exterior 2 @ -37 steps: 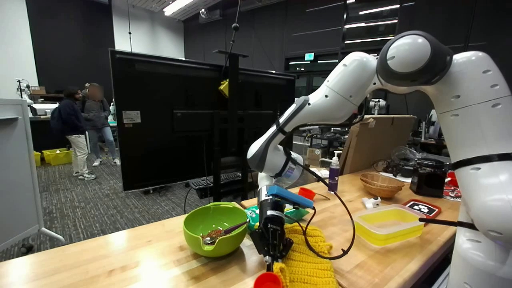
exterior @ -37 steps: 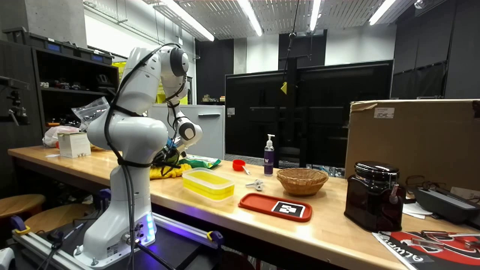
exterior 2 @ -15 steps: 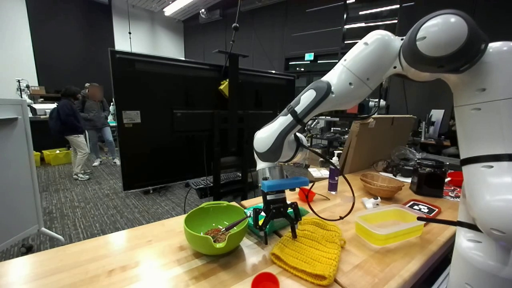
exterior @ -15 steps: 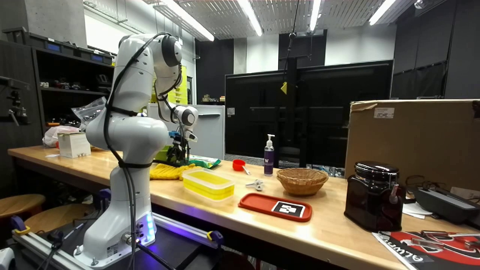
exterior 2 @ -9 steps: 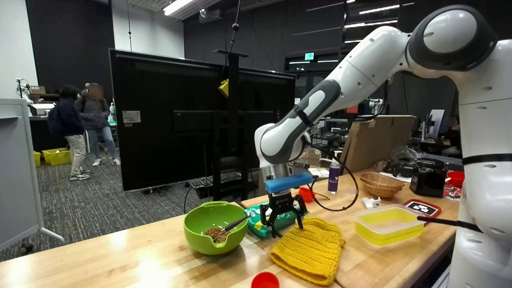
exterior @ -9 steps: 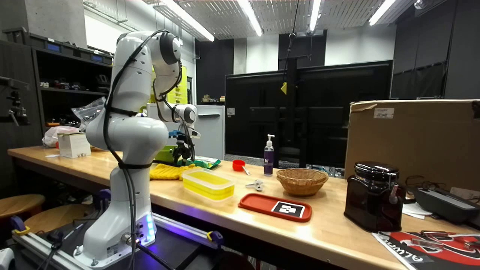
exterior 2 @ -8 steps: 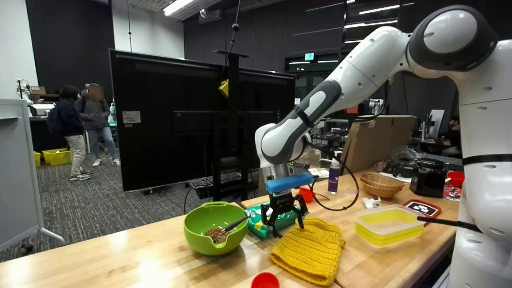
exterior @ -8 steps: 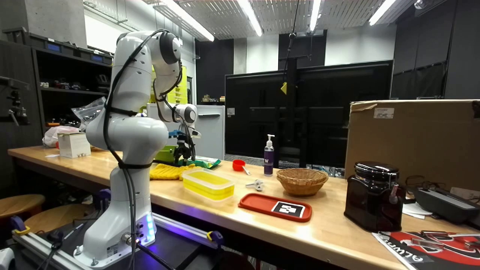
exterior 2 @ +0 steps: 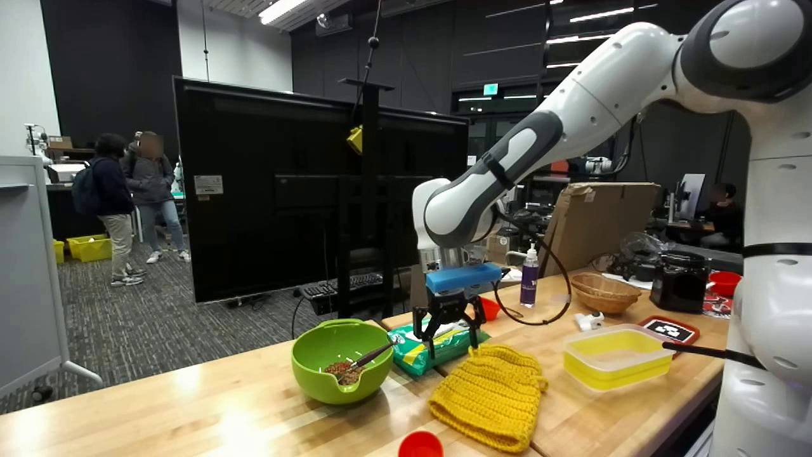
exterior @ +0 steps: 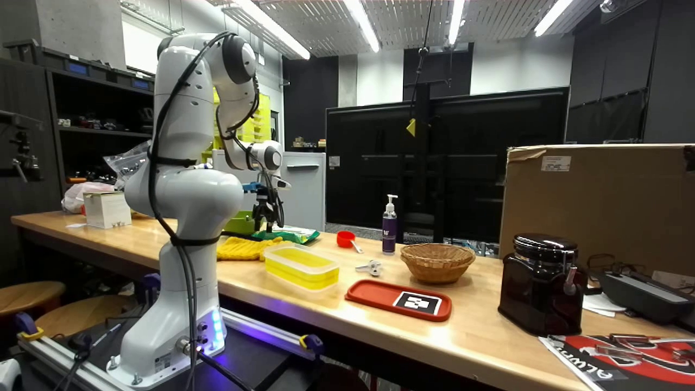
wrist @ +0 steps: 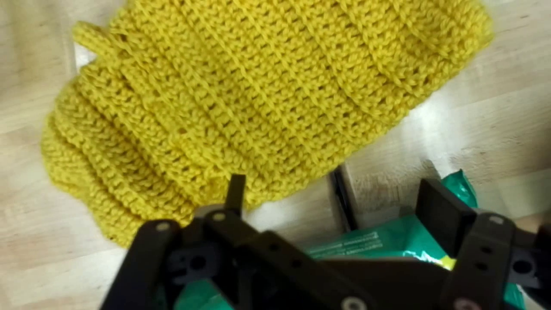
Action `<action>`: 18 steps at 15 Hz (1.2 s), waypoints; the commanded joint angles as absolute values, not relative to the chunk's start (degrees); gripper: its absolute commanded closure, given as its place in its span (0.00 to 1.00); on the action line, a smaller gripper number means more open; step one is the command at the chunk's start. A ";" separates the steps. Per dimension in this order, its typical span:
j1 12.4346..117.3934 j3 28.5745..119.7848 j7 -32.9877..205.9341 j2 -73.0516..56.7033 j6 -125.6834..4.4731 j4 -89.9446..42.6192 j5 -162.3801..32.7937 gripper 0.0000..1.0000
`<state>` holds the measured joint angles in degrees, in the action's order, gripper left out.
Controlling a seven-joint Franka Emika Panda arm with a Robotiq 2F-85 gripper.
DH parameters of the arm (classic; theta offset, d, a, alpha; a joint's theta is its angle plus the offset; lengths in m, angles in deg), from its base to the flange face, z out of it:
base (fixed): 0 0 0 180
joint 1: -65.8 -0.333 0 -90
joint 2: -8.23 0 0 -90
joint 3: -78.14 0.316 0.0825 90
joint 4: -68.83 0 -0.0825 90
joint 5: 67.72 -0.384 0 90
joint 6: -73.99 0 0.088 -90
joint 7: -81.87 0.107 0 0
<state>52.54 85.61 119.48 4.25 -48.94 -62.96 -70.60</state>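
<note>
My gripper (exterior 2: 453, 350) hangs a little above the table, its jaws wide apart with nothing between them. Below it in the wrist view lie a yellow knitted hat (wrist: 267, 94) and a shiny green packet (wrist: 387, 237), partly hidden behind the fingers. The left finger (wrist: 236, 191) overlaps the hat's edge in that view; contact cannot be made out. In an exterior view the hat (exterior 2: 491, 400) rests flat beside the packet (exterior 2: 412, 358). A green bowl (exterior 2: 311, 381) stands near them, with a dark-handled spoon and brown bits inside.
A red cup (exterior 2: 420, 445) sits at the near edge of view. A clear-walled yellow tub (exterior: 301, 278), red scoop (exterior: 346, 239), pump bottle (exterior: 389, 233), wicker basket (exterior: 437, 269), red tray (exterior: 374, 296) and dark canister (exterior: 540, 288) stand farther along the table.
From low beside the hat's edge and the red cup, my gripper has turned and risen, moving toward the packet. The hat now lies fully in sight; the red cup has shifted slightly.
</note>
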 commanded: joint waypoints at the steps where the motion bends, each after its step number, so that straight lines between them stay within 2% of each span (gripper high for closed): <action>1: 53.14 86.89 118.76 9.77 -49.38 -66.69 -70.55 0.00; 10: 54.73 87.11 117.59 15.81 -51.06 -76.17 -71.37 0.00; 18: 55.72 87.35 111.43 15.64 -64.79 -85.85 -74.31 0.00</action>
